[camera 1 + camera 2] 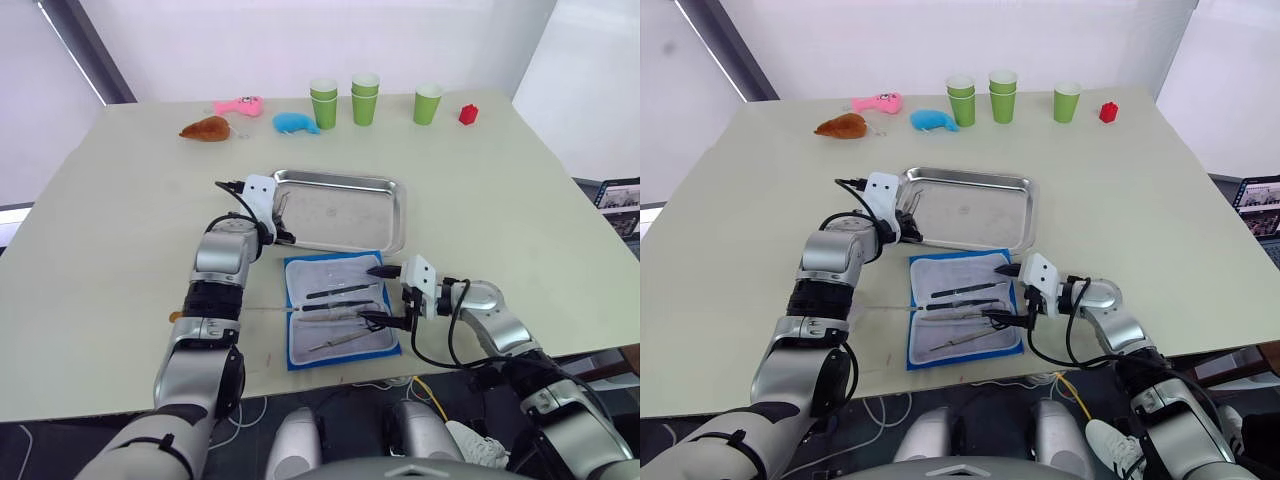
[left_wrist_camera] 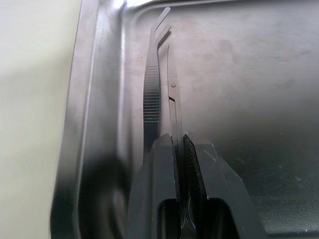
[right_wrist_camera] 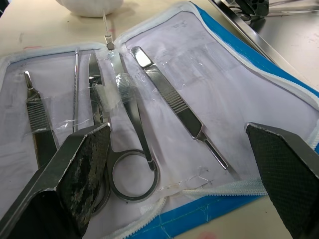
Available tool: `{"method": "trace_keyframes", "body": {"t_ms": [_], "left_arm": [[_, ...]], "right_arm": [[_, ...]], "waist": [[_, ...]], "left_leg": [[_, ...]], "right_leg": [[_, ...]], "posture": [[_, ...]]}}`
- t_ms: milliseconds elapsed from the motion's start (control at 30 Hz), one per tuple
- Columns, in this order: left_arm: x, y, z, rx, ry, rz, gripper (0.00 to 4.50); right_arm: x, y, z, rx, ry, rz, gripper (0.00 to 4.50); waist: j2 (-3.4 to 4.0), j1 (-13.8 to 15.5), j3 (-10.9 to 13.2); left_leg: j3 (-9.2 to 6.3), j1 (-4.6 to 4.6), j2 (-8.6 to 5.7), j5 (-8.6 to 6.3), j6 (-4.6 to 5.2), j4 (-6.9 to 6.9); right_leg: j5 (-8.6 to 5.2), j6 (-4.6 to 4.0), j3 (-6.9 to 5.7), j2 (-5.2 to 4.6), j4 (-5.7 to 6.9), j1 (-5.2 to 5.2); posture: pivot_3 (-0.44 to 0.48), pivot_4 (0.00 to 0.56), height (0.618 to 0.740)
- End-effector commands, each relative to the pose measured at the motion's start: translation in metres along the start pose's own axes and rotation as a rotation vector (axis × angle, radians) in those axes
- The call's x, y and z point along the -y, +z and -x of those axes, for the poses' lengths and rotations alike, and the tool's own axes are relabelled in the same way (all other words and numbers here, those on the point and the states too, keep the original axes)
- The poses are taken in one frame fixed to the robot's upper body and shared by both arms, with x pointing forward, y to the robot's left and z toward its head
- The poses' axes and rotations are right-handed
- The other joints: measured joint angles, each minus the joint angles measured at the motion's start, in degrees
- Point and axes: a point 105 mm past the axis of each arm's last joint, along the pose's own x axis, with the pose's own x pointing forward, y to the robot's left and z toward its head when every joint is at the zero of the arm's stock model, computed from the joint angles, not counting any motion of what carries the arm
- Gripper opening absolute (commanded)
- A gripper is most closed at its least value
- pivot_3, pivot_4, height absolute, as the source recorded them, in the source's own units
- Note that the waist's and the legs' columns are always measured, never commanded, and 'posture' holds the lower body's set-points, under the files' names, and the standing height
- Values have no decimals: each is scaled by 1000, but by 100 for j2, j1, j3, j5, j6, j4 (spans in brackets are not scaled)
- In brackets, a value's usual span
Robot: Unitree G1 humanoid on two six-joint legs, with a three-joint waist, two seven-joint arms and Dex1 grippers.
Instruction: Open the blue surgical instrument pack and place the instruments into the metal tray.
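Note:
The blue surgical instrument pack [image 1: 335,310] lies open near the table's front edge, its pale lining up. Several silvery instruments rest in it: ring-handled scissors [image 3: 132,174], a flat-handled tool [image 3: 174,102] and a dark slim tool [image 1: 340,291]. My right gripper [image 1: 372,294] is open at the pack's right edge, fingers spread wide over the lining, holding nothing. The metal tray [image 1: 345,183] sits just behind the pack. My left gripper [image 1: 280,228] is over the tray's front left corner, shut on thin scissors [image 2: 173,99] that reach into the tray, with forceps [image 2: 152,99] alongside them.
Along the back stand green cups [image 1: 324,103] [image 1: 365,98] [image 1: 428,104] and a small red block [image 1: 467,114]. A pink toy [image 1: 240,105], a blue plush [image 1: 295,123] and a brown toy [image 1: 206,129] lie back left. The table's front edge runs just below the pack.

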Motion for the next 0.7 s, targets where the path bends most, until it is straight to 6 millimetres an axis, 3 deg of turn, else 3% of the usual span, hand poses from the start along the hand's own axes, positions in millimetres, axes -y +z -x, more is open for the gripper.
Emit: {"method": "trace_keyframes", "body": {"t_ms": [33, 67, 533, 700], "left_arm": [[-3, 15, 5, 47, 16, -25, 1101], [-3, 15, 5, 47, 16, -20, 1357], [8, 33, 14, 120, -43, -51, 1357], [16, 52, 32, 243, -217, -132, 1357]], "right_arm": [[-24, -80, 13, -314, 8, -134, 4500], [-24, -80, 13, -314, 8, -135, 4500], [-24, -80, 14, -316, 10, -132, 4500], [-24, -80, 14, -316, 15, -130, 4500]], "waist": [[0, -1, 0], [0, -1, 0], [0, -1, 1], [2, -11, 4]], "left_leg": [[-1, 0, 0, 0, 0, 0], [-1, 0, 0, 0, 0, 0], [-5, 0, 0, 0, -1, -1], [-5, 0, 0, 0, -1, -3]], "right_leg": [[0, 0, 0, 0, 0, 0], [0, 0, 0, 1, 0, 0], [1, -2, 1, 4, 0, -1], [1, -3, 3, 4, 0, -3]], "posture": [[0, 150, 739], [0, 150, 739], [0, 150, 739], [0, 150, 739]]}}
